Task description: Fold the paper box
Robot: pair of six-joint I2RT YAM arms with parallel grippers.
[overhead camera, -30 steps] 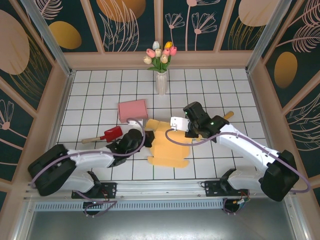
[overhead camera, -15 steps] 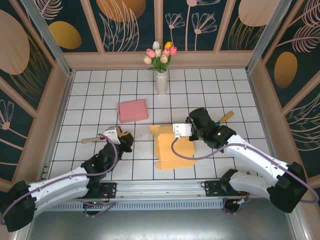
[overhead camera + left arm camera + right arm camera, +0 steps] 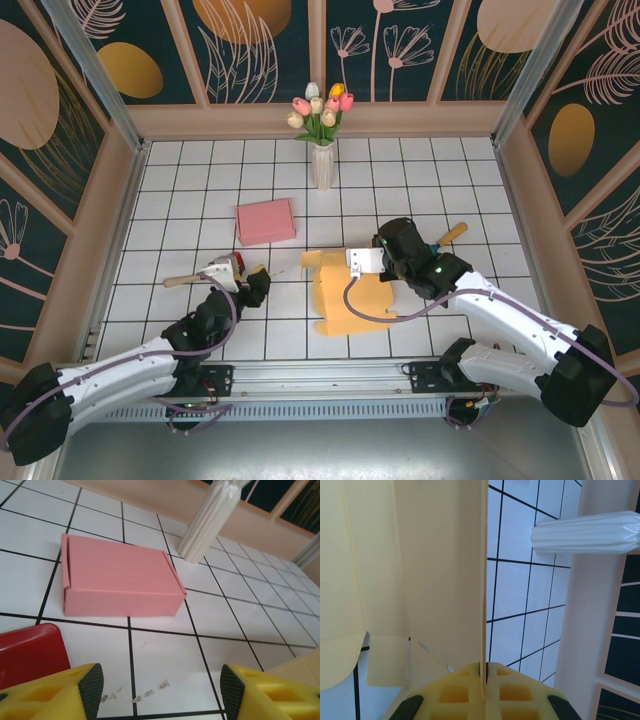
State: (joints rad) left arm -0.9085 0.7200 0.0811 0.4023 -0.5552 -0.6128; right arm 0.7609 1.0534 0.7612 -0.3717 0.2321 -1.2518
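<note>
- Left gripper (image 3: 159, 692) spread wide over the table (image 3: 225, 622); a pink box (image 3: 120, 582) lies ahead of it.
- Right gripper (image 3: 484, 672) pressed together, pinching the yellow paper box (image 3: 435, 565) by an upright panel.

The left gripper (image 3: 255, 284) has been drawn back from the left edge of the yellow paper box (image 3: 350, 300) to a spot just below the pink box (image 3: 265, 221), and its jaws have been opened, with nothing held between them. The yellow paper box has been shifted farther from the pink box, and one panel has been raised on edge in the clamped right gripper (image 3: 485, 672), which has been moved slightly farther from the pink box.
</note>
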